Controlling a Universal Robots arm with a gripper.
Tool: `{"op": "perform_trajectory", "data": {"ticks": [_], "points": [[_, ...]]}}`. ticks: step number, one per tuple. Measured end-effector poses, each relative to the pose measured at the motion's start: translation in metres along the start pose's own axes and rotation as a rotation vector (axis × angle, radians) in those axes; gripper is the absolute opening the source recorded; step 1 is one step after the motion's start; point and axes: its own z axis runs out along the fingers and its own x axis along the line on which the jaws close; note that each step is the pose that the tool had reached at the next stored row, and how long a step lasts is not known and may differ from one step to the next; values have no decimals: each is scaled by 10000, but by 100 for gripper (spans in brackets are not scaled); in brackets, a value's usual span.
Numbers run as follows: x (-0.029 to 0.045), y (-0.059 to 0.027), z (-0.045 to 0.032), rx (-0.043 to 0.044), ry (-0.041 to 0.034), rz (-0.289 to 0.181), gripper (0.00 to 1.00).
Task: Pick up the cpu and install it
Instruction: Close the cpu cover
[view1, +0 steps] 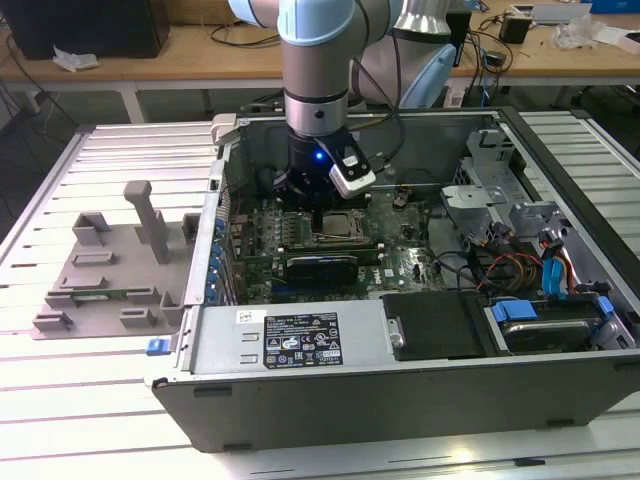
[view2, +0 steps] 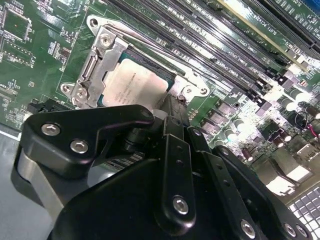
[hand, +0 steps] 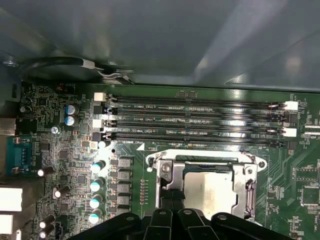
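Starting at the exterior view's left, you had the grey plastic tray (view1: 115, 250) with its upright posts lying on the slatted desk (view1: 60, 400), just beside the open computer case (view1: 400, 400). Along the case's near wall you saw the power supply (view1: 300, 340) with its white label, and behind it the green motherboard (view1: 400, 250). The robot arm (view1: 318, 70) hung upright over the middle of the board, with a white wrist camera (view1: 352, 172) fixed to its side. Directly beneath the arm lay the cpu (view1: 338, 226), flat on the board and well apart from the tray. Toward the exterior view's right stood the metal drive cage (view1: 490, 165), and nearer you a bundle of blue cables (view1: 555, 275).

In the second wrist view you found the end effector (view2: 172, 106) closed on itself, its black fingers (view2: 169, 150) drawn together. Their tips stood at one edge of the cpu; you could not tell whether they touched it. The chip's silver-grey top was seated level inside the metal-rimmed socket frame (view2: 102, 60), so it was in the socket and not in the end effector's grip.

In the first wrist view, the same chip sat square within the frame. Four parallel memory slots (hand: 195, 117) ran along one side of the socket. A row of teal-capped capacitors (hand: 97, 167) stood near another side.
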Motion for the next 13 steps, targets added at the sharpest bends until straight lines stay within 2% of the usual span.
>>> {"op": "perform_trajectory", "data": {"ticks": [5,13], "points": [[3,-1,31,6,2,0,11],[71,2,49,14,-19,-2,11]]}}
